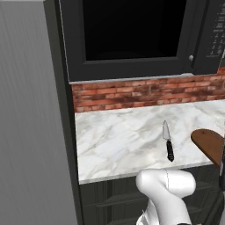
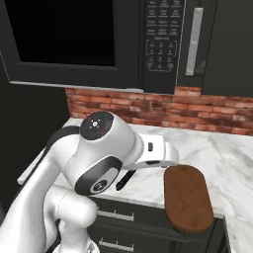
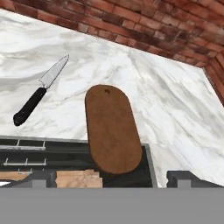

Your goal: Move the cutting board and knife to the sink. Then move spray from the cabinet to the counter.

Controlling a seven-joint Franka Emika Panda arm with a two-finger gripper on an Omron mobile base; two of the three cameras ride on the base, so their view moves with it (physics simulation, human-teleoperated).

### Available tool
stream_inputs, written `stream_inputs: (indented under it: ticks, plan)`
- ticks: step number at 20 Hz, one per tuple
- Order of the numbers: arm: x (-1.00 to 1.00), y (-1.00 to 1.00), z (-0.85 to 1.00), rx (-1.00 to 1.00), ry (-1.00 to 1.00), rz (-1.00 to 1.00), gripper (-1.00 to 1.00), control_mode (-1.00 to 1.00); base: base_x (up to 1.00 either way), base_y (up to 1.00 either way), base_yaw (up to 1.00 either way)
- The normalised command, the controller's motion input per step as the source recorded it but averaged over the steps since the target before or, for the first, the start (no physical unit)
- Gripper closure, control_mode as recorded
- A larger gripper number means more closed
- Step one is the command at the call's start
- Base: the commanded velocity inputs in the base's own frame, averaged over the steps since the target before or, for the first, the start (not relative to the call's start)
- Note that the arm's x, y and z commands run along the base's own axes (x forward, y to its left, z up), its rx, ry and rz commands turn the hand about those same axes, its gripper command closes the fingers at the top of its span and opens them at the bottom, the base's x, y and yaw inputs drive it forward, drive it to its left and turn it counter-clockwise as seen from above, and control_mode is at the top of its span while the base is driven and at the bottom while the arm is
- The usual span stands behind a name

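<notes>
The cutting board (image 3: pixel 113 130) lies flat on the white marble counter (image 3: pixel 166 105), its wider end hanging over the front edge above the dark drawers (image 3: pixel 26 155), and our hand view looks down on it. The knife (image 3: pixel 39 92) rests at about 9 o'clock from the board, well apart, blade pointing toward the red brick wall (image 3: pixel 131 22). Our gripper (image 3: pixel 112 179) hovers above the board's overhanging end, fingers spread wide, holding nothing. The microwave (image 2: pixel 163 44) hangs above
</notes>
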Motion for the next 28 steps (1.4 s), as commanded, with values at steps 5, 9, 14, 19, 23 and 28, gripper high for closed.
stream_inputs:
  ticks: [5, 9, 14, 19, 23, 28]
  plan:
    - [-0.03, 0.40, -0.03, 0.00, 0.00, 0.01, -1.00, -1.00, 0.00, 0.00, 0.00]
    - [0.00, 0.43, 0.00, 0.00, 0.00, 0.00, -1.00, -1.00, 0.00, 0.00, 0.00]
    - [0.00, 0.31, 0.00, 0.02, 0.00, 0.00, -1.00, -1.00, 0.00, 0.00, 0.00]
    - [-0.01, 0.09, -0.02, 0.06, 0.00, 0.00, -1.00, -1.00, 0.00, 0.00, 0.00]
    - [0.00, 0.00, -0.01, 0.03, 0.00, 0.00, -1.00, 1.00, 0.00, -0.02, 0.00]
    - [0.00, 0.00, 0.00, 0.00, 0.00, 0.00, -1.00, 1.00, 0.00, -0.14, -0.09]
